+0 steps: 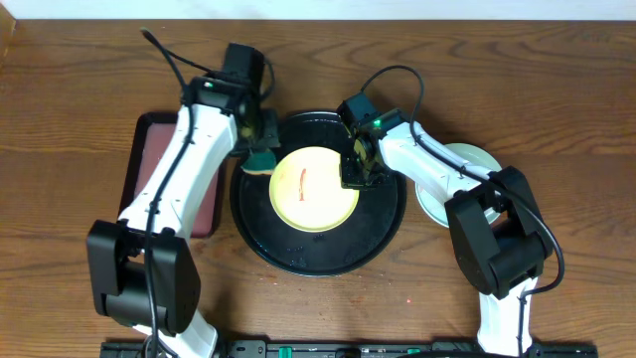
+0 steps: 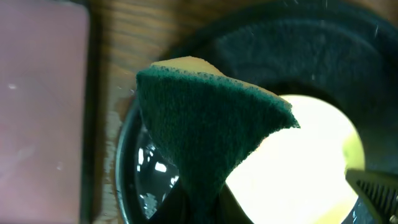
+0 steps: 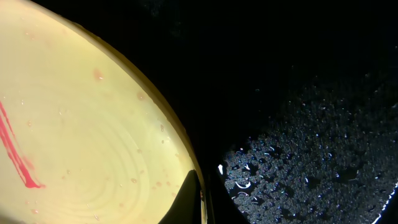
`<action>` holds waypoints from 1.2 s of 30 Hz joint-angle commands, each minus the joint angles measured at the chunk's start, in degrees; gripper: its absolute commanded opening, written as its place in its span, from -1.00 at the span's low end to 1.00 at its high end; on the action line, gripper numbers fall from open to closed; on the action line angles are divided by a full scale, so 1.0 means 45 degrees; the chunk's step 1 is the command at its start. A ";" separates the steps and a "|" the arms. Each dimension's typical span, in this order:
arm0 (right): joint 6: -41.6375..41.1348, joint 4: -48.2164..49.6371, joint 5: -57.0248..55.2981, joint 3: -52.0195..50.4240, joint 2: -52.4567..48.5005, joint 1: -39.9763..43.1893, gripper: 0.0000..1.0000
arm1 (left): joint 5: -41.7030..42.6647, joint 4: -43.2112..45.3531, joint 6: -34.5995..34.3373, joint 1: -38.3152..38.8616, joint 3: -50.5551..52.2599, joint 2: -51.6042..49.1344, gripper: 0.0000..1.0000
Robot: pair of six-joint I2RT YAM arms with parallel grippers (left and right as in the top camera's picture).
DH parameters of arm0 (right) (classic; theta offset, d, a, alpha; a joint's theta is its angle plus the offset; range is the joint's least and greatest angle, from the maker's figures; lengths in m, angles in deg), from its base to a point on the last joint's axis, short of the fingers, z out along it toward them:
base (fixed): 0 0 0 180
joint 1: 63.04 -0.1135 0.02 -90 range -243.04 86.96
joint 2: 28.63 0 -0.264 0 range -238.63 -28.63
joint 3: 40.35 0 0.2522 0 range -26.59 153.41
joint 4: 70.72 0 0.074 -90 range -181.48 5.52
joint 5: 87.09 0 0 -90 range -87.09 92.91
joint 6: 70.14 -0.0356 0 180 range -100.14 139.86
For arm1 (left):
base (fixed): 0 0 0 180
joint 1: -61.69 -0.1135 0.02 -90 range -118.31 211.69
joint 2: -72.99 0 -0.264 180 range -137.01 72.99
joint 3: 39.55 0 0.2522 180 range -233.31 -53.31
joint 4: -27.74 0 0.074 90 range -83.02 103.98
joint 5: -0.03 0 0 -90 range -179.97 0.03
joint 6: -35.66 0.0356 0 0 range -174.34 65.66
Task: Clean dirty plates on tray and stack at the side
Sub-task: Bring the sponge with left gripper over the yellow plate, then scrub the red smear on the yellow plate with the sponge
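Note:
A pale yellow plate point(image 1: 308, 194) with a thin red streak point(image 3: 15, 149) lies in the round black tray point(image 1: 298, 254). My left gripper point(image 1: 256, 149) is shut on a green and yellow sponge point(image 1: 260, 159) and holds it at the plate's upper left rim. In the left wrist view the sponge point(image 2: 205, 124) hangs over the plate point(image 2: 298, 162). My right gripper point(image 1: 353, 174) is shut on the plate's right rim, one finger inside and one outside point(image 3: 199, 199). Pale blue-green plates point(image 1: 467, 159) lie stacked on the table to the right of the tray, partly hidden by my right arm.
A rectangular dark red tray point(image 1: 149, 159) lies left of the black tray, under my left arm. The black tray's floor point(image 3: 311, 155) is wet with droplets. The table is brown wood.

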 commanded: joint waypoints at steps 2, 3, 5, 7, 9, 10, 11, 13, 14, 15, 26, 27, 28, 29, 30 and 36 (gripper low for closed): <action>-0.0189 0.0117 -0.0078 -0.0083 -0.0384 -0.0044 -0.98 | 0.0034 0.0374 0.0296 0.0549 0.0986 -0.0097 -0.85; -0.0146 0.0126 -0.0068 -0.0083 -0.0384 -0.0044 -0.98 | 0.0034 0.0539 0.0291 0.0656 0.1175 -0.0097 -0.85; -0.0151 0.0131 -0.0068 -0.0083 -0.0384 -0.0044 -0.98 | 0.0034 0.0913 0.0282 0.0913 0.1583 -0.0097 -0.85; -0.0151 0.0126 -0.0068 -0.0083 -0.0384 -0.0044 -0.98 | 0.0029 0.1399 0.0248 0.1190 0.2006 -0.0097 -0.85; -0.0151 0.0131 -0.0029 -0.0083 -0.0384 -0.0044 -0.98 | 0.0029 0.2045 0.0194 0.1472 0.2424 -0.0112 -0.85; -0.0155 0.0136 -0.0024 -0.0083 -0.0384 -0.0044 -0.97 | 0.0024 0.2492 0.0189 0.1632 0.2657 -0.0121 -0.85; -0.0155 0.0146 -0.0024 -0.0083 -0.0384 -0.0044 -0.98 | 0.0005 0.2919 0.0146 0.1787 0.2866 -0.0165 -0.85; -0.0155 0.0175 -0.0019 -0.0083 -0.0384 -0.0044 -0.98 | -0.0078 0.3356 -0.0073 0.2059 0.2987 -0.0384 -0.86; -0.0155 0.0170 -0.0019 -0.0083 -0.0384 -0.0044 -0.98 | -0.0121 0.3468 -0.0185 0.2171 0.2987 -0.0544 -0.85; -0.0155 0.0170 -0.0019 -0.0083 -0.0384 -0.0044 -0.98 | -0.0121 0.3604 -0.0185 0.2297 0.2987 -0.0758 -0.85; -0.0155 0.0170 -0.0024 -0.0083 -0.0384 -0.0044 -0.98 | -0.0403 0.3570 -0.0495 0.2443 0.2982 -0.2516 -0.85; -0.0155 0.0170 -0.0024 -0.0083 -0.0384 -0.0044 -0.98 | -0.0165 0.3614 -0.0039 0.2443 0.2968 -0.2463 -0.85; -0.0155 0.0170 -0.0024 -0.0083 -0.0384 -0.0044 -0.98 | 0.0432 0.3677 0.0782 0.2443 0.2924 -0.2443 -0.85; -0.0155 0.0170 -0.0024 -0.0083 -0.0384 -0.0044 -0.98 | 0.1161 0.3721 0.1656 0.2443 0.2861 -0.2419 -0.85; -0.0155 0.0170 -0.0024 -0.0083 -0.0384 -0.0044 -0.98 | 0.1919 0.3750 0.2579 0.2443 0.2807 -0.2419 -0.85; -0.0155 0.0170 -0.0024 -0.0083 -0.0384 -0.0044 -0.98 | 0.3662 0.4099 0.5712 0.2443 0.2725 -0.2419 -0.85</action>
